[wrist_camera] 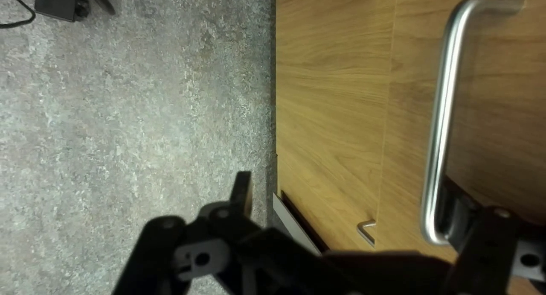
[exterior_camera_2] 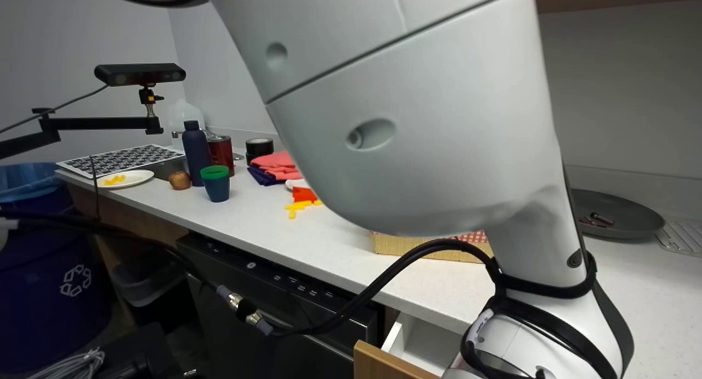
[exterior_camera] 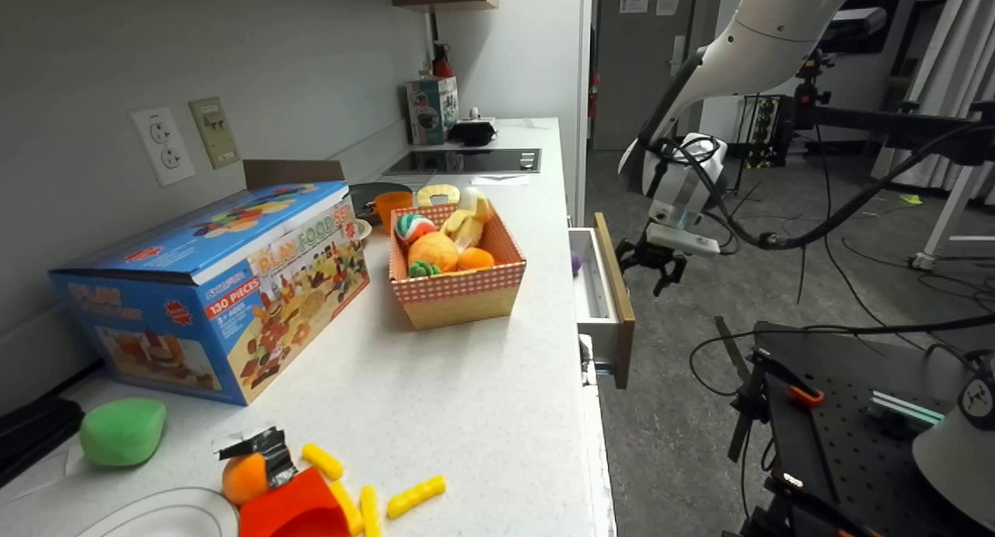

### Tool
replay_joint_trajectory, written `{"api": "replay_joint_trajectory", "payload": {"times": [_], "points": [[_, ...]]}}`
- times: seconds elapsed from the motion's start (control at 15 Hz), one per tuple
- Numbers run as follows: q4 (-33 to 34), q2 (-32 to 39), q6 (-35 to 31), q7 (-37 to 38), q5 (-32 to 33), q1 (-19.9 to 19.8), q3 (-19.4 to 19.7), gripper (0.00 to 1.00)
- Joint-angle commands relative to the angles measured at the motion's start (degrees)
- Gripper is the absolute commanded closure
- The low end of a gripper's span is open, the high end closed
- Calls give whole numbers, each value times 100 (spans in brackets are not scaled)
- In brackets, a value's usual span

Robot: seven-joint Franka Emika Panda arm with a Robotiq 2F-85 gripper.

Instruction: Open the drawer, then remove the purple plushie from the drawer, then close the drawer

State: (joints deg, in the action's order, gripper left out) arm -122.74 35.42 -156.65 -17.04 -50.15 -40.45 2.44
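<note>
The drawer (exterior_camera: 616, 304) stands open below the counter, with a tan front and white inside; its front also shows in an exterior view (exterior_camera_2: 392, 365). The purple plushie (exterior_camera: 576, 263) lies inside, partly hidden by the counter edge. My gripper (exterior_camera: 645, 271) is outside the drawer front, fingers apart. In the wrist view the gripper (wrist_camera: 347, 197) is open with nothing held between its fingers. Its right finger is behind the lower end of the silver handle (wrist_camera: 441, 111), seemingly in the gap before the drawer front. The left finger is over the floor. Whether the finger touches the handle cannot be told.
A red checked basket (exterior_camera: 459, 300) of play food stands on the counter (exterior_camera: 466, 413) near the drawer. A blue play-food box (exterior_camera: 218, 280) is by the wall. A dark dishwasher (exterior_camera_2: 263, 297) adjoins the drawer. Cables (exterior_camera: 777, 242) hang around the arm.
</note>
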Motion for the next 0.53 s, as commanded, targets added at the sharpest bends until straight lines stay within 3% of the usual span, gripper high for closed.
{"api": "replay_joint_trajectory", "payload": {"times": [0.0, 0.47], "points": [[23, 114, 12, -71, 48, -45, 291, 0], [-152, 51, 178, -47, 130, -10, 641, 0]]}}
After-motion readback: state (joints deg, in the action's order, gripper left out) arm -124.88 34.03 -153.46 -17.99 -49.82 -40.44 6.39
